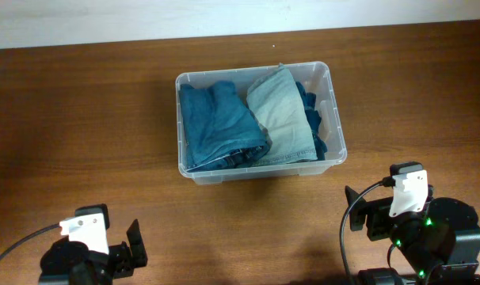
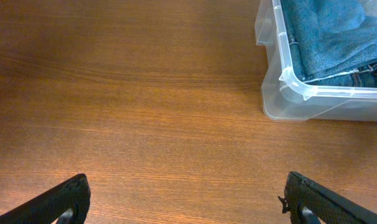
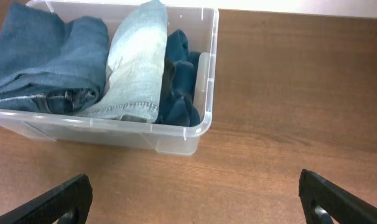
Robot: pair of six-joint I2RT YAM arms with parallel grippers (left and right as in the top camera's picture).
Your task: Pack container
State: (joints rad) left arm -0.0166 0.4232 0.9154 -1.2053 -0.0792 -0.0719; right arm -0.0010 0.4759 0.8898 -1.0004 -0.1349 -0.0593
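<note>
The clear plastic container (image 1: 186,85) stands at the table's middle back. It holds folded mid-blue jeans (image 1: 216,123) on the left, pale blue jeans (image 1: 281,115) in the middle and dark blue cloth (image 1: 313,119) at the right wall. It also shows in the left wrist view (image 2: 288,81) and the right wrist view (image 3: 204,81). My left gripper (image 2: 188,202) is open and empty over bare wood near the front left, seen from above too (image 1: 123,247). My right gripper (image 3: 195,199) is open and empty in front of the container, at the front right (image 1: 365,215).
The brown wooden table (image 1: 81,127) runs to a pale wall at the back (image 1: 145,16). Black cables trail from both grippers' wrists at the front edge.
</note>
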